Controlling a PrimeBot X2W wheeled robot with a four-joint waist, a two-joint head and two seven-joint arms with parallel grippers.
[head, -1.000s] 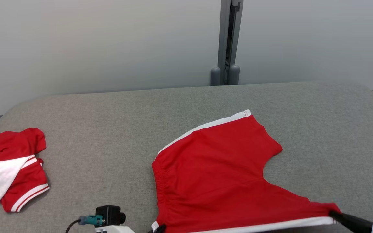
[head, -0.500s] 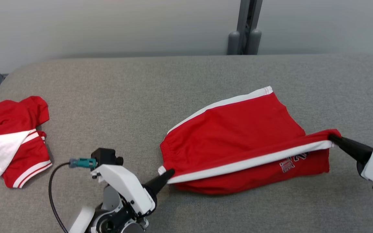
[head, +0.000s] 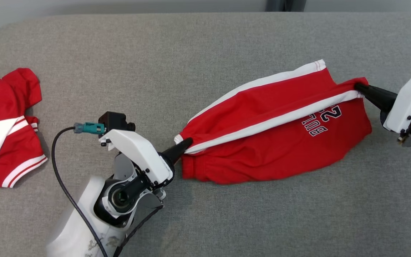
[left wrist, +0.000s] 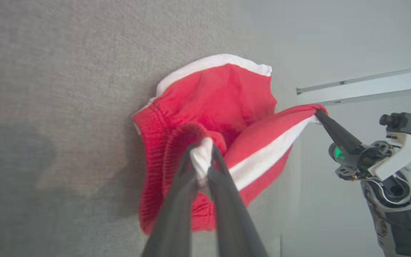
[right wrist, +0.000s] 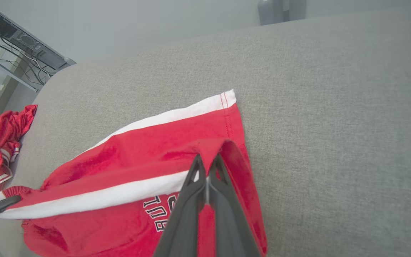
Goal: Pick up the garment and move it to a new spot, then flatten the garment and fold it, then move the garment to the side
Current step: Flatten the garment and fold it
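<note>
The red shorts (head: 273, 142) lie half folded lengthwise toward the right edge of the grey surface (head: 191, 43); the left hand (head: 187, 142) pinches the waistband corner, the right hand (head: 358, 86) grips a leg hem, white stripe taut between them; the left wrist view adds white cloth bunched between its fingers (left wrist: 180, 200); the head view adds black lettering (head: 321, 121) and another red-and-white garment (head: 5, 125) at the left edge.

Garment (head: 273, 150): soft matt red cloth, white trim. Tabletop (head: 205, 43): coarse grey woven fabric, matt.
</note>
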